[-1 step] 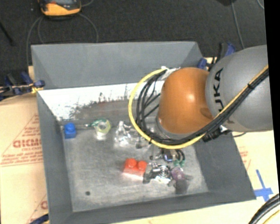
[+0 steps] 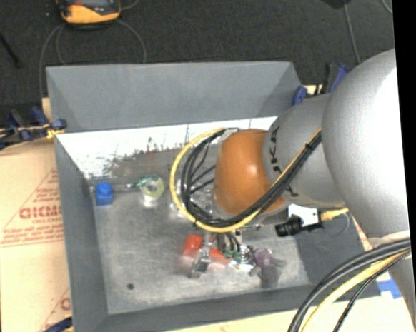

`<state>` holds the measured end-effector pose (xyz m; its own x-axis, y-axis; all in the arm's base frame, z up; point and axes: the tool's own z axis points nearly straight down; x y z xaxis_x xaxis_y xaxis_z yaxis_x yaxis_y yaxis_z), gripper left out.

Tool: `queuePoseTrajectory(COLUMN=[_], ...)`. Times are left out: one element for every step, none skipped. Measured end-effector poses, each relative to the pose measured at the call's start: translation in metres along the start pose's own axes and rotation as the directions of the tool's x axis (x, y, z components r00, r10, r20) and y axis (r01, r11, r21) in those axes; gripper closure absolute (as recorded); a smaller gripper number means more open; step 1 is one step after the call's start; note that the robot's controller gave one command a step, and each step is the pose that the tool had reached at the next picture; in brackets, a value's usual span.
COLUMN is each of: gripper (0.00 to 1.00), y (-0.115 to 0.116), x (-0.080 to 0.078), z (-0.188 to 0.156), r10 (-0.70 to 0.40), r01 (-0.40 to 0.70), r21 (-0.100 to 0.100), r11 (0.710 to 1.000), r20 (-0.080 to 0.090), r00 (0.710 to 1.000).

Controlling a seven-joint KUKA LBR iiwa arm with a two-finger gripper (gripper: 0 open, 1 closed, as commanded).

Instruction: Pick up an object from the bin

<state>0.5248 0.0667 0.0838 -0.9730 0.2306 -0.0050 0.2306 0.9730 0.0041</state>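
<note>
My gripper [image 2: 234, 243] reaches down from under the arm's orange cover into the front middle of the bin. It stands right over a small cluster of loose things. A red-orange piece [image 2: 193, 244] lies just to its left. A grey and dark bit [image 2: 199, 267] sits in front of that. A small green and white thing [image 2: 238, 255] lies directly beneath the gripper, and a purple object [image 2: 266, 261] is to its right. Whether the gripper touches any of them is hidden by the arm.
A blue block [image 2: 103, 193] stands near the bin's back left. A clear, pale green object [image 2: 151, 188] lies to its right by the back wall. Bare grey floor stretches across the front left. The arm and its cables cover the right side.
</note>
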Motion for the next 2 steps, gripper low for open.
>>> queuePoseTrajectory(gripper=[1.00, 1.00], y=[0.000, -0.002], x=[0.000, -0.014], z=[0.001, -0.134], r10=[0.001, -0.001], r01=[-0.001, 0.001], r21=[0.001, -0.001], r11=[1.000, 1.000], r20=[-0.002, 0.005], r00=[1.000, 1.000])
